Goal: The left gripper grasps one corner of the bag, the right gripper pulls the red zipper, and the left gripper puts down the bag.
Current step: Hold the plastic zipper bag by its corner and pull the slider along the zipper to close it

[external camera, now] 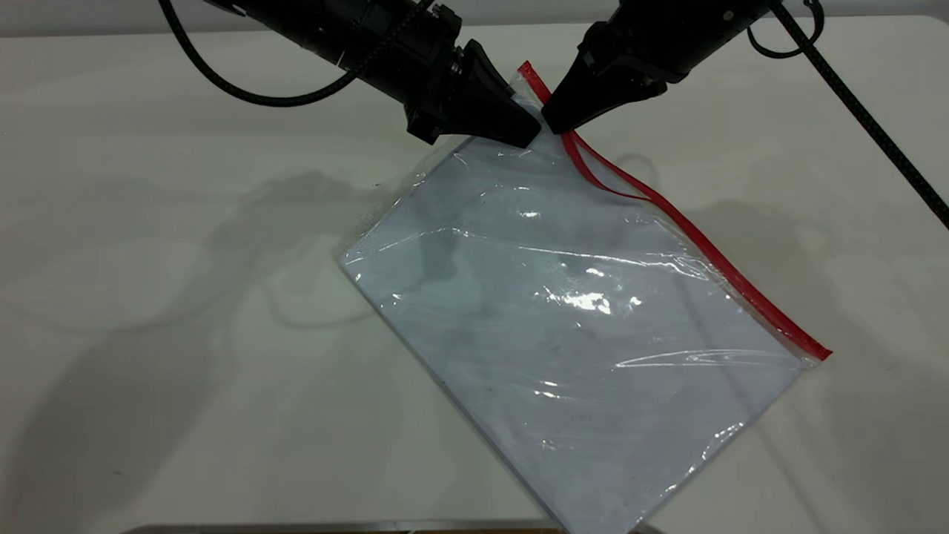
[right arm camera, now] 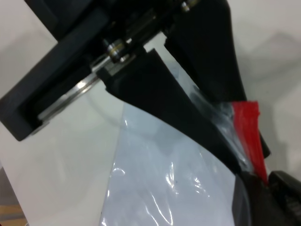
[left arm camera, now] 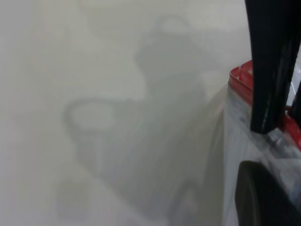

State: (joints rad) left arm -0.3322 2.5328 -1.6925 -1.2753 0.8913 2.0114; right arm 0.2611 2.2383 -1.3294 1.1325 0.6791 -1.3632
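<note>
The bag (external camera: 563, 311) is a clear pouch with pale blue-white sheets inside. It lies slanted on the table with its far corner (external camera: 529, 95) lifted. My left gripper (external camera: 523, 133), with broad wedge jaws, is shut on that corner beside the end of the red strip. My right gripper (external camera: 556, 122), with narrow fingers, is shut on the red zipper (external camera: 712, 256) right next to the left jaws. Just below it the strip splits into two red lines. In the right wrist view the red strip (right arm camera: 248, 127) runs between my fingers (right arm camera: 249, 205), and the left gripper's jaws (right arm camera: 164, 94) clamp the plastic.
The white table (external camera: 185, 297) lies all around the bag. The bag's near corner reaches the table's front edge (external camera: 334, 528). A black cable (external camera: 867, 119) hangs from the right arm at the far right. The two grippers almost touch each other.
</note>
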